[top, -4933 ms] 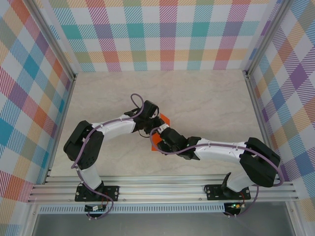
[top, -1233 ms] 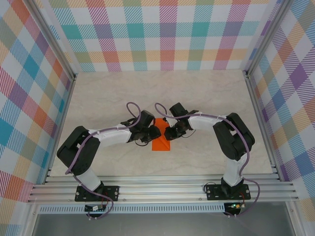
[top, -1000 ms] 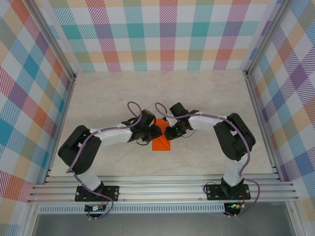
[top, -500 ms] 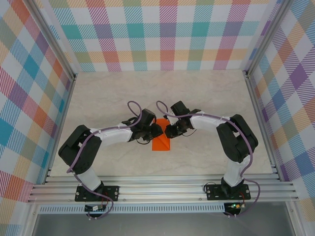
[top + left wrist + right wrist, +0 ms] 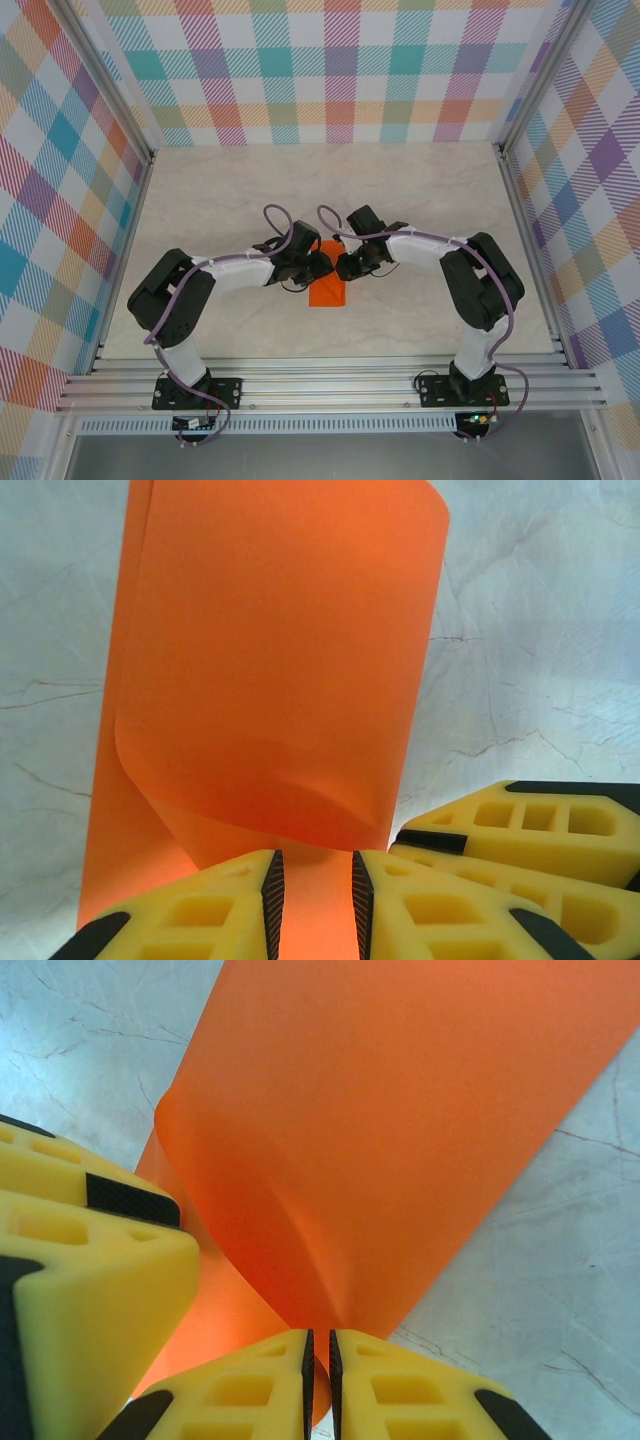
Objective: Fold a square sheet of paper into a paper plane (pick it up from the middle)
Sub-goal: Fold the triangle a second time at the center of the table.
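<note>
Top external: orange paper (half hidden)

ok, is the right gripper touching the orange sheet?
Touching. The right wrist view shows the right gripper pinched shut on the lifted edge of the square sheet of paper.

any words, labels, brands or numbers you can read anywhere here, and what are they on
None: no text can be read in any view.
The paper is plain orange, with no print.
The yellow fingers carry no marking.
The walls show a plaid pattern, no lettering.
The small parts at the arm bases in the top view are too small to tell whether they carry labels.
</note>
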Motion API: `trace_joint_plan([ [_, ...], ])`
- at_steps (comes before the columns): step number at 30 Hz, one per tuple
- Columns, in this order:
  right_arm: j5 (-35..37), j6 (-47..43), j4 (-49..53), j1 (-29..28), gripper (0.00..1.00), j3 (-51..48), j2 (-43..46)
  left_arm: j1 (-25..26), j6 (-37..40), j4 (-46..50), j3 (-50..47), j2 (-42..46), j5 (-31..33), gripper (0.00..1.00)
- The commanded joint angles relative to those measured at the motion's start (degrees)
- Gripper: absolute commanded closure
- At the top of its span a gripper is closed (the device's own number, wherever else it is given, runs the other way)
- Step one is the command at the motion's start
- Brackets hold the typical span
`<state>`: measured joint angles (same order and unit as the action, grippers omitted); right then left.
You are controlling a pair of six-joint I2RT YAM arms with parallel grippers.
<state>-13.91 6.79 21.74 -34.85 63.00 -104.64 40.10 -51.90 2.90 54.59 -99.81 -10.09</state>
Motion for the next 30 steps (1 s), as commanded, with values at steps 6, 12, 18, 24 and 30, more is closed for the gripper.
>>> trace_joint_plan([
  [6,0.09,-0.66,0.17,0.57,0.86,1.23,-1.78,0.73,-0.94,-0.89,0.37,2.22,-0.15,0.7],
  [12,-0.28,-1.29,0.32,0.84,0.86,1.75,-1.92,0.75,-1.94,1.17,-1.59,5.33,2.52,0.69],
  [18,-1.63,-2.29,0.89,1.06,0.86,2.45,-2.12,1.08,-2.48,0.71,-2.82,6.3,2.77,0.68],
  [24,-1.0,-2.6,1.21,1.07,0.86,2.65,-1.73,1.74,-2.7,0.71,-3.03,6.76,3.6,0.69],
  [30,-1.84,-0.1,0.88,1.43,0.82,1.28,2.4,1.83,-2.96,0.37,-2.64,4.8,3.65,0.71],
])
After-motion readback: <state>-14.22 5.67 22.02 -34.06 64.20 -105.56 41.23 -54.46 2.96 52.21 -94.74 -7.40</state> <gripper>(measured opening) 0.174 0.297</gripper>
